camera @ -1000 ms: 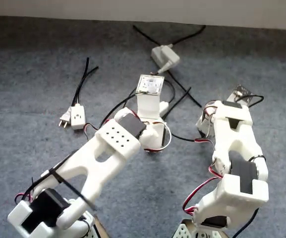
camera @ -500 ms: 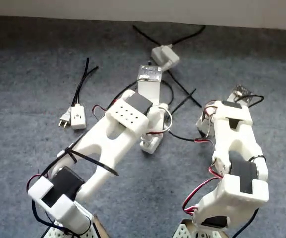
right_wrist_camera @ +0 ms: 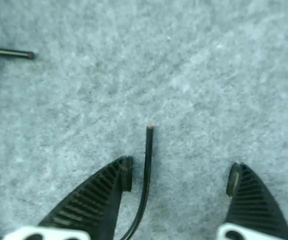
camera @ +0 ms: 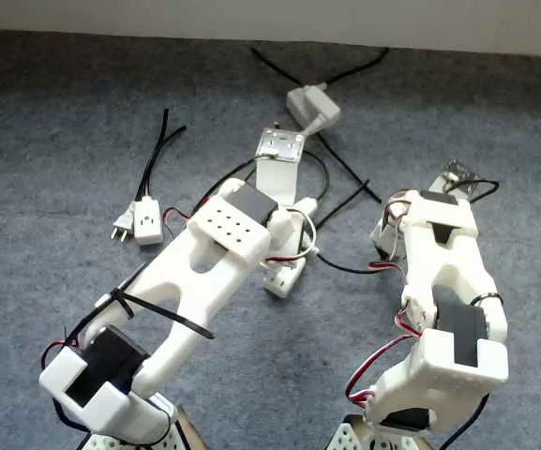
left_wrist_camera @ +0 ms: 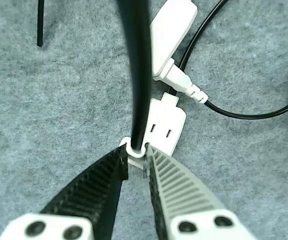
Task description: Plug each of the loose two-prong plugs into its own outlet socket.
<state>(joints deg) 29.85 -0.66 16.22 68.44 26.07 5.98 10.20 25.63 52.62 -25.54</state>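
The left end effector (left_wrist_camera: 136, 156) pinches a white plug (left_wrist_camera: 133, 149), its black cord (left_wrist_camera: 139, 75) rising from it, right against the near edge of the socket (left_wrist_camera: 166, 126) lying mid-counter (camera: 54, 141). The two slots face up just beyond the plug, so I'd judge a small shift farther is needed. The right end effector (right_wrist_camera: 178, 176) hangs spread over a loose cord end (right_wrist_camera: 148, 142) to the right. A second plug (camera: 145, 221) lies off left.
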